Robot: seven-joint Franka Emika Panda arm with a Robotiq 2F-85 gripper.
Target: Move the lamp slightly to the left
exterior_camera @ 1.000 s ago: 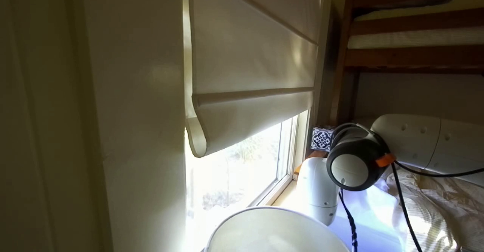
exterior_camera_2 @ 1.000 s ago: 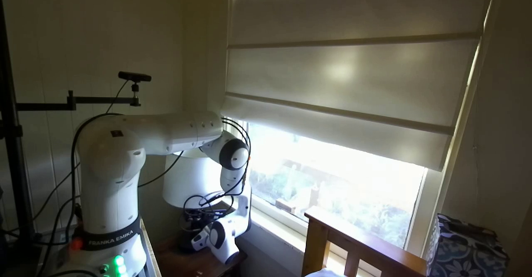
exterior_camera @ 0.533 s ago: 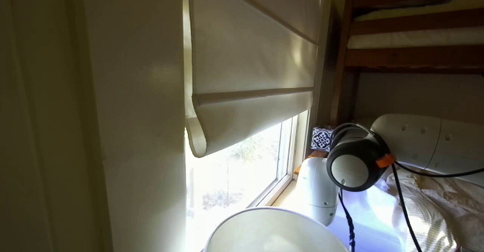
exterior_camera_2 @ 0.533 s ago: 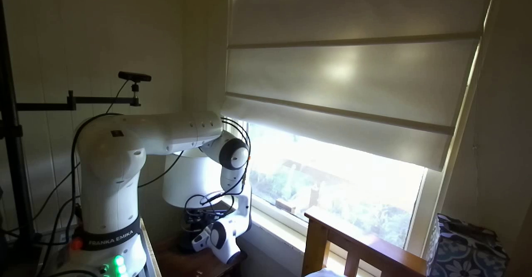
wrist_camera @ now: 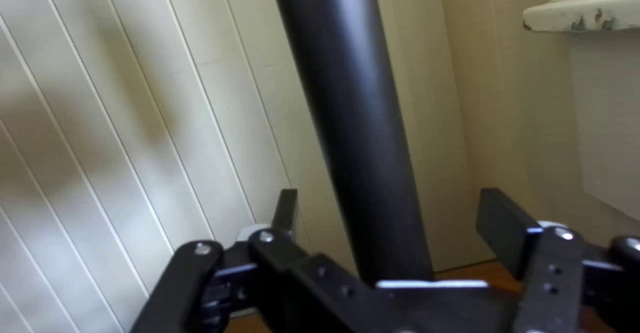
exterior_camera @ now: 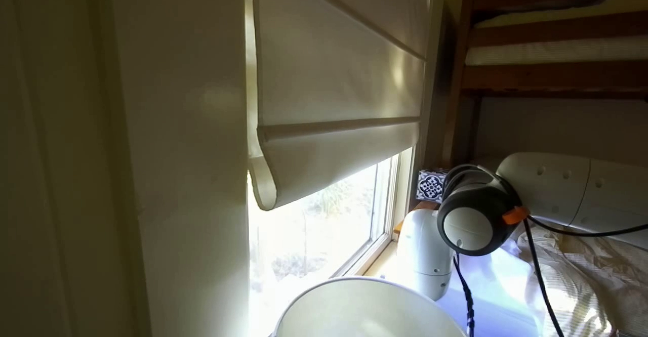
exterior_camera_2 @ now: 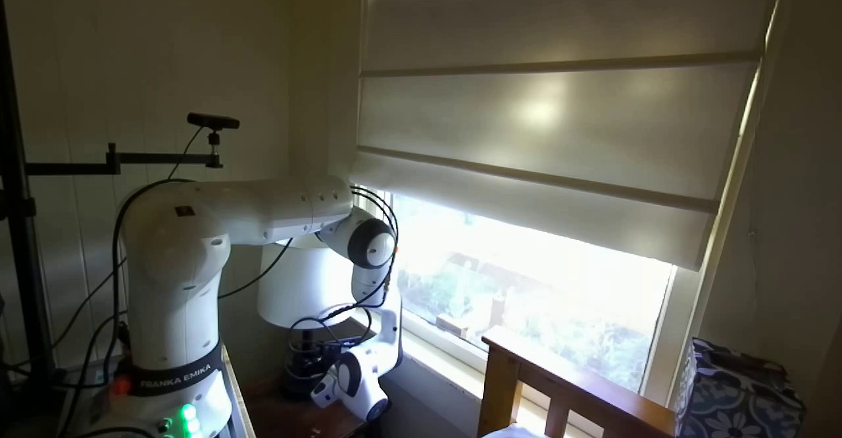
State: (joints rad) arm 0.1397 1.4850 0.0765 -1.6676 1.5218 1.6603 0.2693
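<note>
The lamp's white shade (exterior_camera_2: 299, 287) stands behind the arm in an exterior view, and its pale round rim (exterior_camera: 372, 309) shows at the bottom of an exterior view. Filling the middle of the wrist view is a dark, round post (wrist_camera: 357, 138), which looks like the lamp's stem; it leans in that picture. My gripper (wrist_camera: 387, 198) is open, one finger on each side of the post, with visible gaps left and right. The post's lower end is hidden by the gripper body. In the exterior views the fingers cannot be made out against the dark lamp base.
Brown wooden tabletop (exterior_camera_2: 289, 415) lies under the lamp. Panelled wall (wrist_camera: 125, 123) is close behind, with a white ledge (wrist_camera: 582, 15) at right. Window sill (exterior_camera_2: 437, 369), wooden headboard (exterior_camera_2: 579, 392) and patterned box (exterior_camera_2: 740, 395) stand toward the right. Loose black cables loop round the wrist.
In an exterior view my wrist and hand have shifted slightly to the right and down, away from the lamp base. The cables moved with them. The lampshade shows no clear movement.
</note>
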